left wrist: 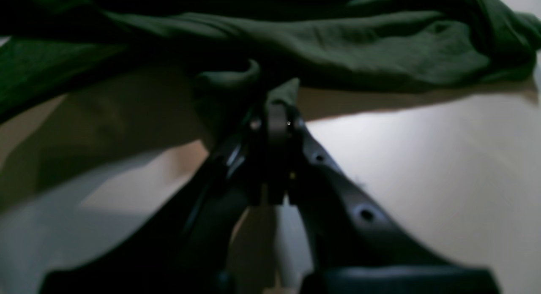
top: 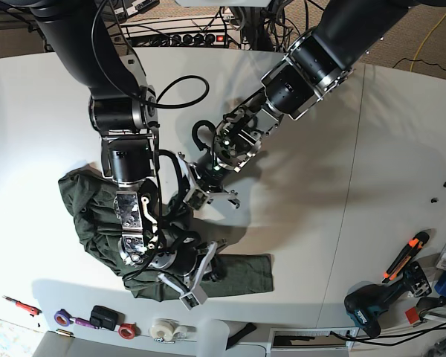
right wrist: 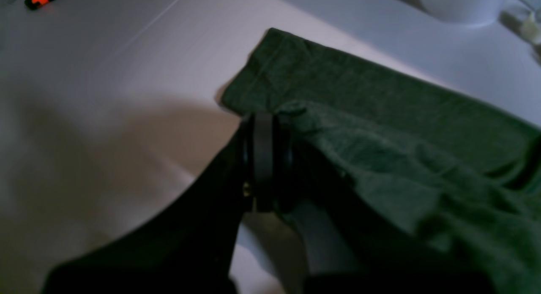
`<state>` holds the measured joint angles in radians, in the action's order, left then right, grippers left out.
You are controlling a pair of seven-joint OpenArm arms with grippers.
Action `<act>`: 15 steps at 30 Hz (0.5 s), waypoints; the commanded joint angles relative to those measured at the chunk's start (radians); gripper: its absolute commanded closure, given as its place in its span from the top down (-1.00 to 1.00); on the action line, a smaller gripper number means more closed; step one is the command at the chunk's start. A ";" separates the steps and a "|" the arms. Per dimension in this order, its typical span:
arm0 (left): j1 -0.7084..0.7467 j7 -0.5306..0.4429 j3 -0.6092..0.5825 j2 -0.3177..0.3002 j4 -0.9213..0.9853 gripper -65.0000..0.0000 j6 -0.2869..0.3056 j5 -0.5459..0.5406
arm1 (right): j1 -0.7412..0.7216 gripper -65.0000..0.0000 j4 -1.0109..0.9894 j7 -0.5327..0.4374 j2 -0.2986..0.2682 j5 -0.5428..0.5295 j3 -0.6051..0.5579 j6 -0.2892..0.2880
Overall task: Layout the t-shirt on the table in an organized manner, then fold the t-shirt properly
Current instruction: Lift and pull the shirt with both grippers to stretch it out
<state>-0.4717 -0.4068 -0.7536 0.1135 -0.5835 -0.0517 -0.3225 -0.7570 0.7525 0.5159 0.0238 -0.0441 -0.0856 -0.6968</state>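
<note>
Crumpled dark green knit cotton t-shirt (top: 97, 216), pinched at two spots by both arms on the big white smooth table (top: 305, 223).

Soft, light and limp, it will sag and drag rather than hold shape; hems, sleeve edges and shoulders look like the best places to take hold. The right gripper (right wrist: 264, 121) is pressed together on a fold beside a flat hem corner; the left gripper (left wrist: 277, 110) is clamped on a bunched edge. Both forearms crowd the cloth. Tape rolls (top: 163, 327), orange-handled tools (top: 401, 256) and a drill (top: 372, 309) lie near the table's edges, well apart.
</note>
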 commanded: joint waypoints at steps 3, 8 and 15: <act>-0.003 0.026 0.078 -0.014 -0.005 -1.00 0.009 0.048 | -0.082 -1.00 0.019 -0.040 -0.040 0.077 0.003 0.246; -0.002 0.026 0.212 -0.087 -0.009 -1.00 0.111 0.058 | -0.146 -1.00 0.019 -0.024 -0.131 0.158 0.003 0.493; -0.002 0.077 0.322 -0.222 -0.101 -1.00 0.238 0.056 | -0.211 -1.00 0.019 -0.018 -0.228 0.158 0.003 0.496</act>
<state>-0.4591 -0.3241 -0.4362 -0.1036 -0.6765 0.1921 -0.2657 -0.9131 0.7517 0.5282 -0.1917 0.1116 -0.0853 -0.2092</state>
